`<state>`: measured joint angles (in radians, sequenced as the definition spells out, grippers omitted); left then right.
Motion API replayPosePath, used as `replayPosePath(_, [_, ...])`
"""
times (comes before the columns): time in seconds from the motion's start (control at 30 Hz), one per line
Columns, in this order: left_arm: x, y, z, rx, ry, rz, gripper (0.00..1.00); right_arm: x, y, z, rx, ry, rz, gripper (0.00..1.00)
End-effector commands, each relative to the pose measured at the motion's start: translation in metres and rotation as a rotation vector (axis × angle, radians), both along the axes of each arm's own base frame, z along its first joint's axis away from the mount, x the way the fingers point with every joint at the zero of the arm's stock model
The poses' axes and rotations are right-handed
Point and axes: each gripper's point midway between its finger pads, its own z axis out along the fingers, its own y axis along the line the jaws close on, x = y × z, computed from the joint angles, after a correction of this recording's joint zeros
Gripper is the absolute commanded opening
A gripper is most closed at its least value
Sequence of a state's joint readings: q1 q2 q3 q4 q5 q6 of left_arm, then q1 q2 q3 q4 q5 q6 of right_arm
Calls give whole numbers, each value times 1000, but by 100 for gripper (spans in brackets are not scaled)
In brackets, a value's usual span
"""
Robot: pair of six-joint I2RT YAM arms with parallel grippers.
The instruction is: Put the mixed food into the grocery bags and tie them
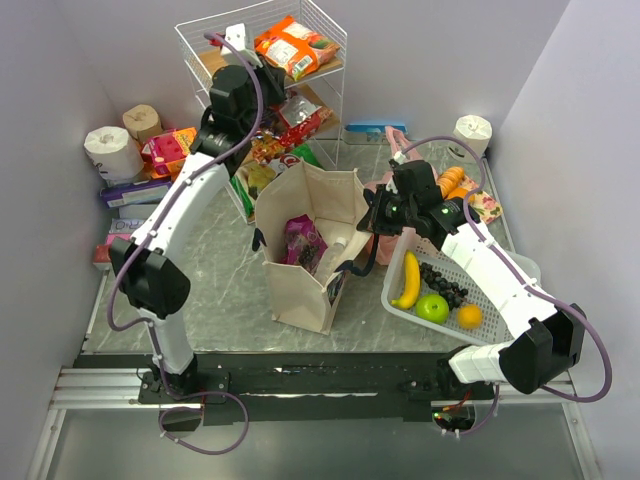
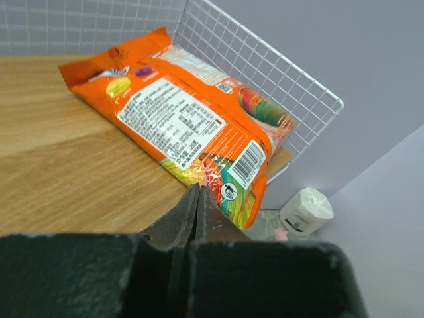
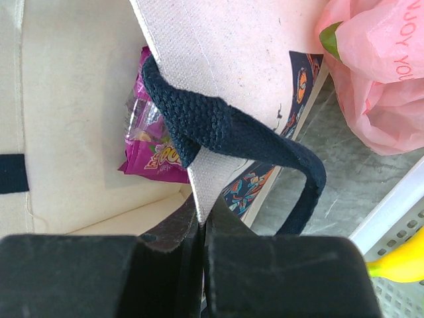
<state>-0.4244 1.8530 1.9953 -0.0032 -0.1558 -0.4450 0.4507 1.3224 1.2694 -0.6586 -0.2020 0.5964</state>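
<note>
- The beige canvas tote point(image 1: 305, 290) is standing upright and open in the middle of the grey bench point(image 1: 215, 290), between the two arms.
- The right hand point(image 3: 202, 222) is sitting at the tote's right rim. Its jaws are pressed together on the canvas edge, just below where a dark strap handle point(image 3: 225, 126) is looping over the rim.
- A purple snack packet point(image 3: 156, 156) is lying inside the tote, down against an inner wall.
- The left hand point(image 2: 197, 199) is reaching behind the tote to the top level of a white wire rack point(image 1: 325, 25). Its jaws are closed all the way, with the tips meeting right at the near edge of an orange snack packet point(image 2: 185, 126). Whether any foil is being pinched between them cannot be told.
- The orange snack packet is lying flat, with its printed back upward, on the rack's wooden shelf point(image 2: 59, 165), well behind the tote.
- Red snack packets point(image 1: 300, 118) are sitting on the rack's lower level, just behind the tote.
- The pink plastic bag point(image 3: 377, 86) is lying crumpled on the bench just beside the tote's right side.
- A white perforated basket point(image 1: 400, 306) is resting to the right of the tote. It is holding a yellow banana point(image 1: 409, 282), a green apple point(image 1: 432, 307), an orange point(image 1: 469, 316) and dark grapes point(image 1: 445, 283).
- Two toilet-paper rolls point(image 1: 108, 150) are standing well to the left of the tote, toward the back wall.
</note>
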Motion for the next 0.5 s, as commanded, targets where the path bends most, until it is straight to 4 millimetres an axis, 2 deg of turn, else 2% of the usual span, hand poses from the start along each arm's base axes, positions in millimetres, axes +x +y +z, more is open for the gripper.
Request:
replayPosePath(0.0, [-34,-8,57,107,-190,-115,3,16,-1,39,49,-139,-16,3])
replayPosePath(0.03, [-36,-11,57,152,-208,-138,9,16,-1,38,46,-137,-15,3])
replayPosePath(0.07, [-39,-16,57,177,-220,-165,23,17,0,38,48,-136,-13,3])
replayPosePath(0.1, [-39,-22,53,221,-231,-200,47,17,0,37,48,-133,-11,3])
replayPosePath(0.13, [-39,-24,49,242,-224,-212,53,18,1,38,49,-134,-10,3])
replayPosePath(0.17, [-40,-23,54,255,-238,-210,67,17,2,38,51,-133,-6,3])
replayPosePath(0.2, [-36,-25,51,285,-243,-208,73,18,2,38,50,-132,-5,3])
replayPosePath(0.27, [-33,-25,47,324,-238,-203,84,18,2,39,52,-134,-6,3])
replayPosePath(0.3, [-26,-26,40,362,-230,-188,86,17,1,38,51,-133,-8,3])
replayPosePath(0.33, [-24,-25,45,373,-237,-166,87,17,1,38,50,-134,-7,3])
replayPosePath(0.4, [-14,-25,34,410,-211,-145,90,17,-1,39,47,-135,-13,3])
replayPosePath(0.47, [-10,-23,35,456,-222,-119,90,15,-1,39,45,-135,-12,3])
